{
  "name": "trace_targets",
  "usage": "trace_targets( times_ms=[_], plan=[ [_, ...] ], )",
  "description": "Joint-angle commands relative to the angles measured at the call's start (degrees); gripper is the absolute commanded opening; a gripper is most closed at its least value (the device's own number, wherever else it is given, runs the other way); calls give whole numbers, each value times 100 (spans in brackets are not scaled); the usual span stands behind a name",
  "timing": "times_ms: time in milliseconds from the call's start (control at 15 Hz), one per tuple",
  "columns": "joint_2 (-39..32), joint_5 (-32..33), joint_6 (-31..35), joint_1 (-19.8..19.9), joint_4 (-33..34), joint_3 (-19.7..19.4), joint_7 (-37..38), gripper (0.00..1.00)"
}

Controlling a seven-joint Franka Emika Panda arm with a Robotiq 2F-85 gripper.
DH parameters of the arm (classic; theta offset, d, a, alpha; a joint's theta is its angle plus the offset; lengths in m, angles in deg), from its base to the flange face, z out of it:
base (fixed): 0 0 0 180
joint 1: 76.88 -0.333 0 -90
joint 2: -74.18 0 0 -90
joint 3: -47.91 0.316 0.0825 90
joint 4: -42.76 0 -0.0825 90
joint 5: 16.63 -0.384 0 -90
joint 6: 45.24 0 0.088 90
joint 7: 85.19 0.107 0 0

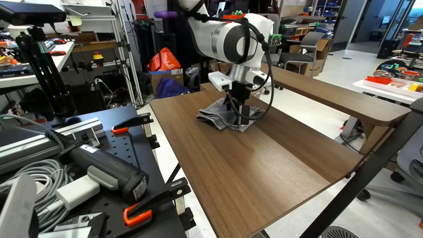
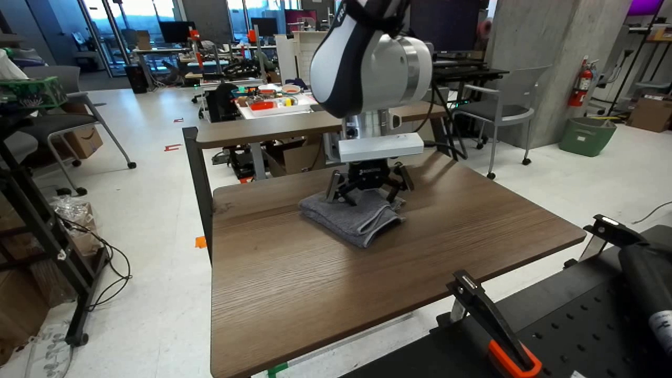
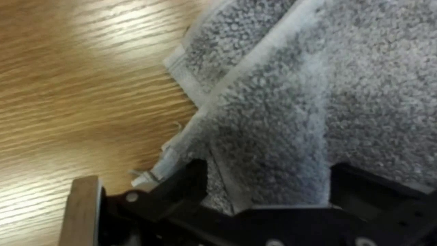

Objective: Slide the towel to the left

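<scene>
Grey, folded terry-cloth towel (image 2: 344, 216) is seen directly beneath the black two-fingered gripper (image 2: 370, 193), laid on the brown wood-grain table (image 2: 294, 294). The gripper's fingers (image 2: 332, 187) are set wide apart; whether the towel is touched by them cannot be told. Above the gripper, the white jointed arm (image 2: 388, 73) is seen.

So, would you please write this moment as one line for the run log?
gripper: open, low over towel | towel: gray, folded, on table | contact with towel: unclear

Pale, shiny floor (image 2: 157, 220); grey chair (image 2: 496, 109) near concrete pillar (image 2: 562, 42); bright bluish windows (image 2: 157, 8) far back.
</scene>
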Motion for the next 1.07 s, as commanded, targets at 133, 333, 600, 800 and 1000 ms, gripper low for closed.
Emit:
trace_targets(
  times_ms=[133,333,600,800,1000],
  plan=[
    [-524,169,-501,-406,781,84,-172,100],
    [-395,306,-640,-595,837,91,-177,100],
    [236,414,-657,-811,438,208,-280,100],
    [130,437,-545,-822,570,236,-267,100],
    [332,456,-627,-858,417,265,-315,100]
  ],
)
